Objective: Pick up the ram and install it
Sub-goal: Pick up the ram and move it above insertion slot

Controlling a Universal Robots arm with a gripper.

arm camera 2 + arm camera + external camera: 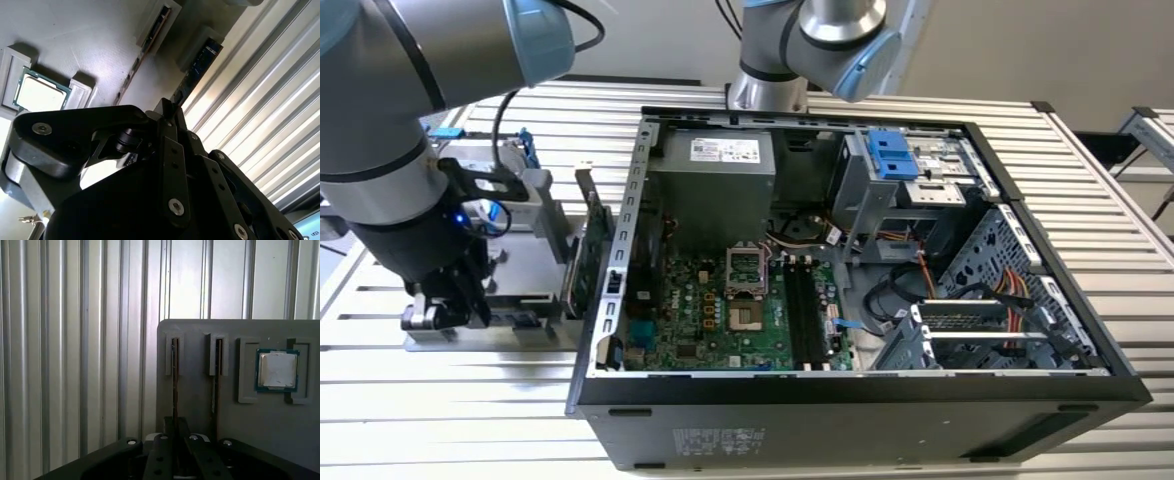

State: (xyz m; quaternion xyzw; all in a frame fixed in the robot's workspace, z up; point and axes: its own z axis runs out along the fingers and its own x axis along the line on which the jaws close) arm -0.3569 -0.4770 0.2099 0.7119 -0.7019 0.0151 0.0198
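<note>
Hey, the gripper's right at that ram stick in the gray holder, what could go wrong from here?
The ram stands on edge in a narrow slot of the holder, in line with the gripper; a tilted pull might jam it. A second stick stands in the neighbouring slot, so the gripper could knock it. The processor chip beside them may get bumped too.

exterior view high over the computer case; both wrist views close on grey tray
</note>
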